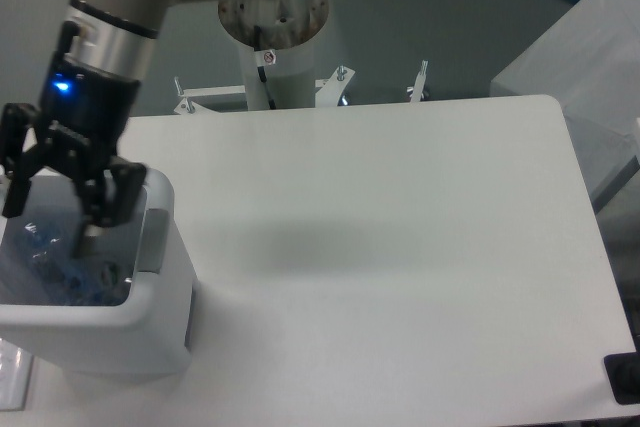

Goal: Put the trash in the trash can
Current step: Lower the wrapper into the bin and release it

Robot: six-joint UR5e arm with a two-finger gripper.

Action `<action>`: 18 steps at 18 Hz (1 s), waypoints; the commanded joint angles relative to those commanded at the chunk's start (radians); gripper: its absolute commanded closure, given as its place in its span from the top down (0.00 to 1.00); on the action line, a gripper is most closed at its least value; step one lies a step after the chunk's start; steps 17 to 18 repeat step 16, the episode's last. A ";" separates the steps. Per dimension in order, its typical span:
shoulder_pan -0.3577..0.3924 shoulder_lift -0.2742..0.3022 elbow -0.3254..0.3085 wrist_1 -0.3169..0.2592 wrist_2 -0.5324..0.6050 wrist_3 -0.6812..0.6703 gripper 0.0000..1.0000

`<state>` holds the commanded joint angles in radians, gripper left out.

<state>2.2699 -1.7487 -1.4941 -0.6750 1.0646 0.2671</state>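
Observation:
The trash can (120,327), a boxy white bin with a grey panel (152,241) at its rim, stands at the table's front left. My gripper (55,209) hangs over its opening, open, with nothing between its black fingers (97,217). Shiny blue foil of the snack bag (62,279) lies down inside the can, dim and blurred. The bottle cannot be made out.
The arm's white pedestal (272,37) rises behind the table's far edge, with metal brackets (340,82) beside it. A grey block (575,47) stands off the table's right side. A black object (623,379) sits at the front right corner.

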 joint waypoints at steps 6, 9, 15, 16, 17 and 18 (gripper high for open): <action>0.169 -0.026 0.063 -0.003 0.008 0.164 1.00; 0.206 -0.017 0.014 -0.008 0.058 0.334 1.00; 0.201 0.014 -0.020 -0.014 0.218 0.472 1.00; 0.201 0.014 -0.020 -0.014 0.219 0.466 1.00; 0.201 0.014 -0.020 -0.014 0.219 0.466 1.00; 0.201 0.014 -0.020 -0.014 0.219 0.466 1.00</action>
